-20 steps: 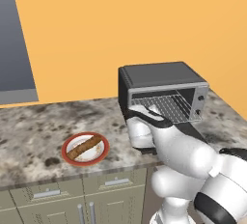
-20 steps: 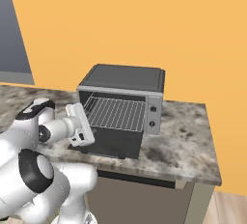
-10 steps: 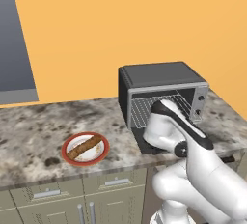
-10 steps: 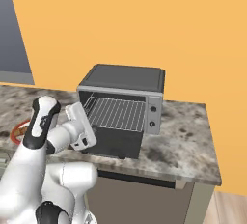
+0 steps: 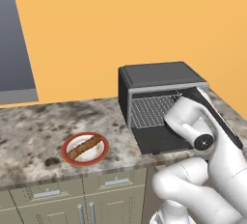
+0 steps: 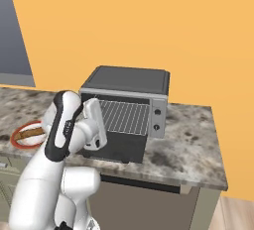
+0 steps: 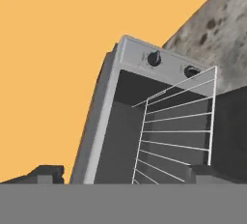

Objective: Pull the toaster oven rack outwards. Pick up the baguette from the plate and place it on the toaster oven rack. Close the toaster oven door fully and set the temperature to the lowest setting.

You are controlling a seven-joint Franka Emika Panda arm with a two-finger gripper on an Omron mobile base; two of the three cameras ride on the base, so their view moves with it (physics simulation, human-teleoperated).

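My view rolls sideways onto the boxy dark grey toaster oven with its silver front frame (image 7: pixel 103 117), cavity open. The thin silver wire rack (image 7: pixel 176 126) runs from centre toward four o'clock. Two small dark knobs (image 7: pixel 154 58) sit at one o'clock, speckled stone counter (image 7: pixel 217 25) beyond

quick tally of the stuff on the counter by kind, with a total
toaster oven: 1
rack: 1
plate: 1
baguette: 1
control knobs: 2
total: 6
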